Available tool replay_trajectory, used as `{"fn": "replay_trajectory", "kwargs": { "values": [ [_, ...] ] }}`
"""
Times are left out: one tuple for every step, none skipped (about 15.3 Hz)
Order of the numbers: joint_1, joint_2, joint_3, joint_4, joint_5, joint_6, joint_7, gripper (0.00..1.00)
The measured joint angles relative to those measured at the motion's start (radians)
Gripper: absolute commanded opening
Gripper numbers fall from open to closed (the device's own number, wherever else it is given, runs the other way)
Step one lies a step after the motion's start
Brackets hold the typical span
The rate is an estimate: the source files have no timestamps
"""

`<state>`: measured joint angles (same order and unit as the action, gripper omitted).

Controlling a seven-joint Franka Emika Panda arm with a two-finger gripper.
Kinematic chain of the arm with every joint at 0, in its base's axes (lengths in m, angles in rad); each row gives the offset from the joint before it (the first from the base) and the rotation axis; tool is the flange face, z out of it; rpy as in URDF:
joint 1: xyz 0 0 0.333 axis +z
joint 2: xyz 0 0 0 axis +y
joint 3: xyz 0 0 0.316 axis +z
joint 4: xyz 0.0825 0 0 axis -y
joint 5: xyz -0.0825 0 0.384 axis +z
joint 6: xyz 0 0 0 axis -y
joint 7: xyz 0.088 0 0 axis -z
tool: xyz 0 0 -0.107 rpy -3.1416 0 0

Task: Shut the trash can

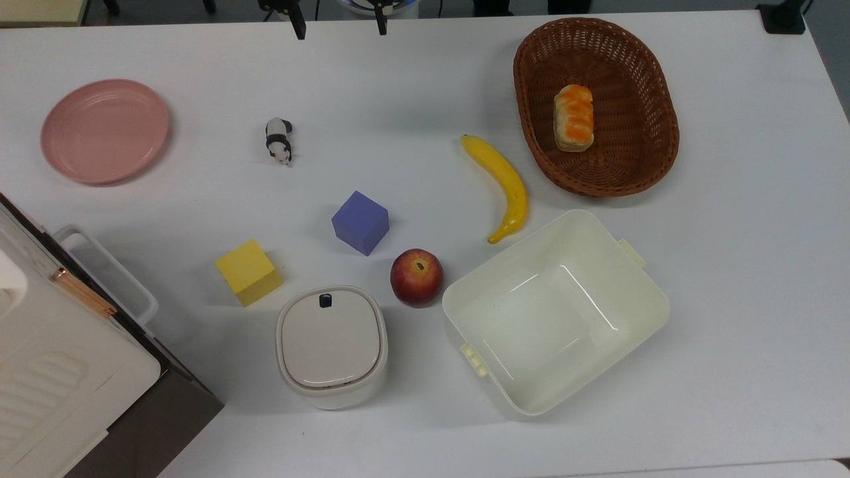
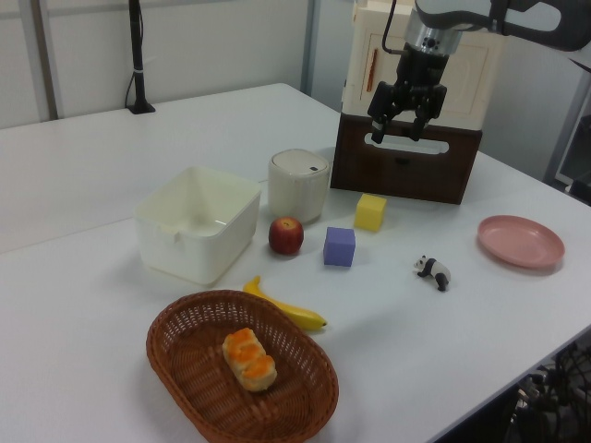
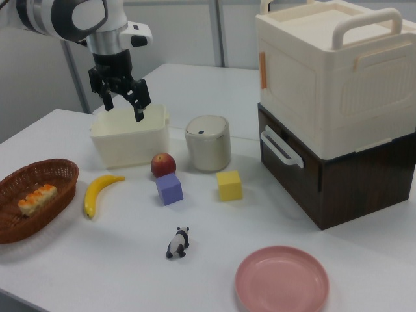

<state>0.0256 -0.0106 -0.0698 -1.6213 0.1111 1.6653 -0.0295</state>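
The trash can [image 1: 331,345] is a small cream-white bin with its beige lid lying flat and a black button near the lid's edge. It stands between the yellow cube and the apple, also seen in the left view [image 2: 298,185] and the right view [image 3: 207,143]. My gripper [image 2: 397,125] hangs open high above the table, well apart from the bin, with nothing between its fingers. Its two black fingertips [image 1: 292,28] poke in at the top view's upper edge. In the right view the gripper [image 3: 123,107] hovers in front of the lidless tub.
Around the bin are a yellow cube [image 1: 248,271], a purple cube [image 1: 360,222], an apple [image 1: 416,277] and a large lidless cream tub [image 1: 637,292]. Farther off lie a banana [image 1: 505,186], a bread basket [image 1: 657,113], a toy panda [image 1: 279,140], a pink plate [image 1: 105,130] and a stacked cream-and-brown box [image 1: 60,372].
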Motion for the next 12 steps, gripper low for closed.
{"fn": "replay_trajectory", "kwargs": {
  "values": [
    [0.0,0.0,0.0,0.0,0.0,0.0,0.008,1.0],
    [0.0,0.0,0.001,0.0,0.0,0.0,0.023,1.0],
    [0.0,0.0,0.001,0.0,0.0,0.0,0.038,1.0],
    [0.0,0.0,0.001,0.0,0.0,0.0,0.047,1.0],
    [0.0,0.0,0.001,0.0,0.0,0.0,0.052,1.0],
    [0.0,0.0,0.001,0.0,0.0,0.0,0.053,1.0],
    [0.0,0.0,0.001,0.0,0.0,0.0,0.053,1.0],
    [0.0,0.0,0.001,0.0,0.0,0.0,0.053,1.0],
    [0.0,0.0,0.001,0.0,0.0,0.0,0.053,1.0],
    [0.0,0.0,0.001,0.0,0.0,0.0,0.053,1.0],
    [0.0,0.0,0.001,0.0,0.0,0.0,0.053,1.0],
    [0.0,0.0,0.001,0.0,0.0,0.0,0.053,1.0]
  ]
}}
